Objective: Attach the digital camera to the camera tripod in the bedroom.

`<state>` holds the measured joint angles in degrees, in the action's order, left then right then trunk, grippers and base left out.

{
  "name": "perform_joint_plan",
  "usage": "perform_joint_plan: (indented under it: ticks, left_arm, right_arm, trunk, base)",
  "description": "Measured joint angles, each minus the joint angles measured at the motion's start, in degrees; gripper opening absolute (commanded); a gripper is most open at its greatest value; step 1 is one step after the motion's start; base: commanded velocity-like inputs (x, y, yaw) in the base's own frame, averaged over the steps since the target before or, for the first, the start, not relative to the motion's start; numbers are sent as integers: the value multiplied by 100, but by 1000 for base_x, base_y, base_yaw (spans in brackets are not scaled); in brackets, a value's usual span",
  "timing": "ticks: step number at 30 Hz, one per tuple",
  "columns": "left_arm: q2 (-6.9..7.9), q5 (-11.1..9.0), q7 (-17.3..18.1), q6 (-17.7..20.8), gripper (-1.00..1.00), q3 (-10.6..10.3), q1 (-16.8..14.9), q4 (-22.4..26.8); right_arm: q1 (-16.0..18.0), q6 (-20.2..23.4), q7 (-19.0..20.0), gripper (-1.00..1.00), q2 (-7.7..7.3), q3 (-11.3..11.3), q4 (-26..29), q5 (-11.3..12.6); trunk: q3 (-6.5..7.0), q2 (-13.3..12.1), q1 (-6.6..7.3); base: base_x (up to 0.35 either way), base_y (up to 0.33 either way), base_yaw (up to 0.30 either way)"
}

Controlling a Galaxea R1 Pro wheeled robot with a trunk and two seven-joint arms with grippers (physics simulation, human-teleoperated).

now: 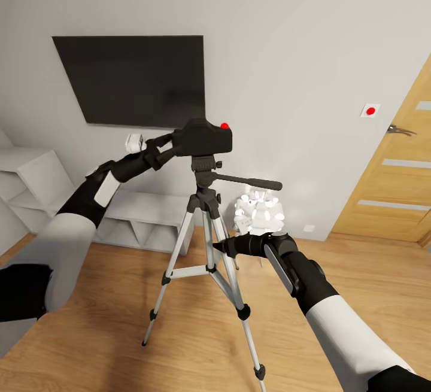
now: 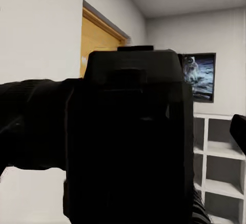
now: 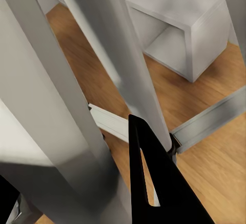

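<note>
— Black was the main colour from the head camera: the small black digital camera with a red dot (image 1: pixel 205 137) sat right on top of the black head of the silver-legged camera tripod (image 1: pixel 206 242), which stood on the light wood floor (image 1: pixel 120 332).

— And which arm was near it?

— The left gripper (image 1: pixel 169 142) was at the camera's side, its fingers open around the body. The long pan handle pointed toward the tan wooden door (image 1: pixel 395 176). Behind hung the dark wall TV (image 1: pixel 131 81), with low white shelving (image 1: pixel 137 212) under it and a white clustered-shade lamp (image 1: pixel 260 209) beyond the tripod.

— The other arm?

— The right gripper (image 1: pixel 222 247) met the tripod's upper legs; whether its fingers clamped a leg I couldn't tell from there.

— The left wrist camera?

— Mostly the camera's black side (image 2: pixel 128 142), very close, against a pale wall, with a framed astronaut picture (image 2: pixel 197 75) and white shelves beyond.

— The right wrist?

— Grey metal tripod legs (image 3: pixel 130 65) crossed close by, joined by a brace. One dark finger (image 3: pixel 154 183) lay just beside a leg; its partner was hidden, so the grip stayed unclear.
</note>
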<state>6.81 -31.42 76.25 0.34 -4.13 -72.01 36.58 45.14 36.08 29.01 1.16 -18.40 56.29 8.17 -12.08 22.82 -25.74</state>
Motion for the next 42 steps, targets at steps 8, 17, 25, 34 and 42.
perform_joint_plan:
  ticks: [8, 17, 25, 34, 42]
  left_arm:
    - [29, -932, -99, 591, 100, 700, 0, 861]
    - [519, -889, -911, 1233, 100, 1145, 2, 102]
    - [908, -645, -1191, 977, 100, 1126, 16, -3056]
    - [1244, -766, -1295, 204, 100, 1132, 1964, -3620]
    - [1067, -854, -2034, 221, 100, 1131, 3450, -3652]
  right_arm:
    - [0, 2, -1, -100, 0, 0, 2, -2]
    - [0, 16, 1, -100, 0, 4, 13, -3]
    - [0, 47, 0, -100, -4, 5, 31, -1]
    - [0, 63, 7, -100, -2, 10, 40, -14]
    - [1, 70, 7, -100, 2, 13, 46, -24]
  trunk:
    - [0, 0, 0]
    - [-1, -1, 0]
    - [-1, -1, 0]
    - [-1, 0, 0]
    - [-1, 0, 0]
  base:
    - [0, 0, 0]
    - [0, 0, 0]
    - [0, 0, 0]
    - [0, 0, 0]
    - [0, 0, 0]
